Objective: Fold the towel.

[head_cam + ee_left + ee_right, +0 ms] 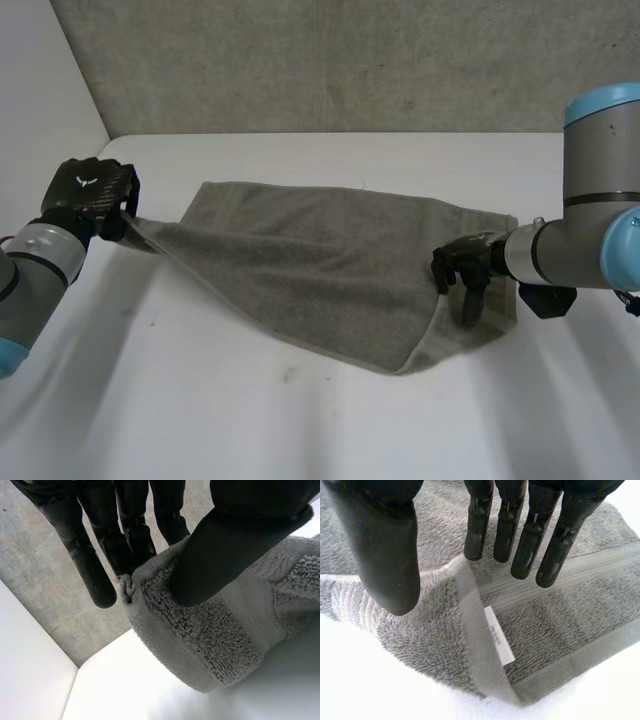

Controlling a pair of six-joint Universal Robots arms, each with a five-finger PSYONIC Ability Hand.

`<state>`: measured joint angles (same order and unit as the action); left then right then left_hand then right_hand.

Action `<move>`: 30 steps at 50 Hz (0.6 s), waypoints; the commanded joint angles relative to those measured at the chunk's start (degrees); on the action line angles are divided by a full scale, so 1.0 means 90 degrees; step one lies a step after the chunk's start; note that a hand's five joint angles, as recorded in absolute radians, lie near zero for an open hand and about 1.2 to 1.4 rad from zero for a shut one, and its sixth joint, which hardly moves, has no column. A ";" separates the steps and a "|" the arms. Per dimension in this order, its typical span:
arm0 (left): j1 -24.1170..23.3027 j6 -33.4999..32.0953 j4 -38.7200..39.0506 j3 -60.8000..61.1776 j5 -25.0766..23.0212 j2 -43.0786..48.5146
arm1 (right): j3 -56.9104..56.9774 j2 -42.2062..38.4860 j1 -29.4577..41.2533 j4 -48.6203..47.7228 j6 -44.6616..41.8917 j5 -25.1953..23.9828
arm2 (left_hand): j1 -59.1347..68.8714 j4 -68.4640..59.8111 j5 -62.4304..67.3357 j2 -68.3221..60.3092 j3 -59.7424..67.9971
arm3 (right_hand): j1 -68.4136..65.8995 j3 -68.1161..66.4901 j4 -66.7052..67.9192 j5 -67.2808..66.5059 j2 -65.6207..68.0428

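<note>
A grey towel (320, 260) lies spread across the white table (250, 420), with its right part folded over on itself. My left hand (90, 195) is at the towel's near left corner and holds it raised off the table, so the cloth stretches up toward it. In the left wrist view the thumb (225, 545) presses that towel corner (210, 630) against the fingers (100, 555). My right hand (465, 265) is over the towel's right end. Its fingers (520, 530) are straight and its thumb stands apart, just above a folded edge of the towel (570, 610).
A white label (499, 635) lies on the towel beside the folded edge, below my right hand's fingertips. A grey wall (330, 60) runs along the table's back edge, and a white wall (40, 80) closes the left side.
</note>
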<state>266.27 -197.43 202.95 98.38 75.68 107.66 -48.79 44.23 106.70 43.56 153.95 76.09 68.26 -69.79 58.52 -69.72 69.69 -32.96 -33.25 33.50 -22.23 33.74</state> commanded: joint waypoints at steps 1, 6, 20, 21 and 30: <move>-0.0005 -0.0007 0.0009 0.0055 0.0000 -0.0009 | -0.0729 0.0271 -0.0001 -0.0405 -0.0016 0.0003 | 0.1305 -0.1134 0.1275 -0.1142 0.1145 | -0.0037 -0.0005 -0.0023 -0.0119 -0.0050; -0.0015 -0.0007 0.0009 0.0074 -0.0010 -0.0009 | -0.1101 0.0300 -0.0010 -0.0825 -0.0016 0.0042 | 0.1305 -0.1134 0.1275 -0.1142 0.1145 | -0.0037 -0.0005 -0.0023 -0.0119 -0.0050; -0.0005 -0.0007 0.0009 0.0094 -0.0010 -0.0009 | -0.1649 0.0369 -0.0010 -0.1500 0.0062 0.0159 | 0.1305 -0.1134 0.1275 -0.1142 0.1145 | -0.2687 -0.2655 0.2627 -0.2769 0.2600; -0.0015 -0.0007 0.0009 0.0094 -0.0010 -0.0009 | -0.1658 0.0388 -0.0010 -0.1500 0.0081 0.0159 | 0.1305 -0.1134 0.1275 -0.1142 0.1145 | -0.2580 -0.2548 0.2520 -0.2662 0.2493; -0.0005 -0.0007 0.0009 0.0104 -0.0010 -0.0009 | -0.1766 0.0584 -0.0069 -0.1500 0.0199 0.0159 | 0.1305 -0.1134 0.1275 -0.1142 0.1145 | -0.0168 -0.0136 0.0108 -0.0250 0.0081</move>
<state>266.19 -197.49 203.03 99.24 75.58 107.58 -63.97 48.11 106.40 29.91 155.20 77.57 68.28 -69.80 58.52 -69.73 69.70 -35.56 -35.84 36.10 -25.35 36.26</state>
